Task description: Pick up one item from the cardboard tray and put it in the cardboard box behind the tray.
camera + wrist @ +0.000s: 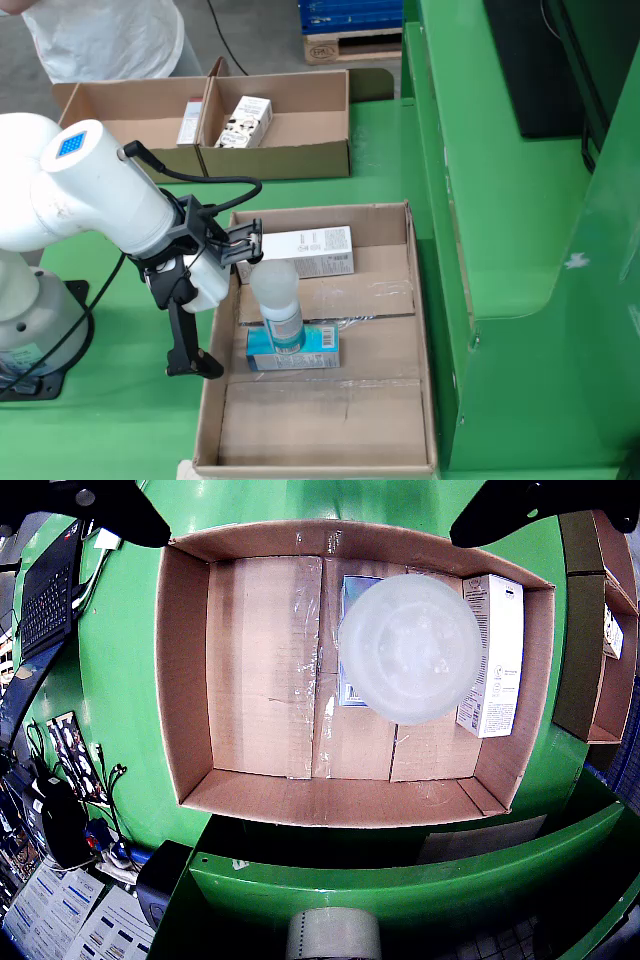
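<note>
Your gripper (245, 248) hangs over the cardboard tray (420, 330), and it works by two black fingers, which stand wide open. A bottle with a frosted top stands in the tray, apart from the tool. In the fixed side view the bottle's lower end (284, 335) stands on or just above the blue box (293, 350), and the contact itself is hidden.

From the gripper camera you look straight down on the bottle's top, which shows as a pale frosted disc covering most of the blue box (352, 640); only the box's left edge shows beside it. Just to the right in that view, the white box (492, 655) lies against the tray's wall (183, 670). The left half of the tray floor (262, 670) is bare cardboard with strips of clear tape.

In the side view the white box (305, 251) lies at the far end of the tray, and the blue box lies near the middle, apart from it. The white robot arm (85, 195) reaches in from the left, with a black cable (205, 180) looping over the wrist.

Beyond the tray on the green table (375, 150) stands the cardboard box (300, 158), split into compartments. One patterned carton (245, 121) leans in the right compartment and a slim carton (190, 120) sits in the left one.
</note>
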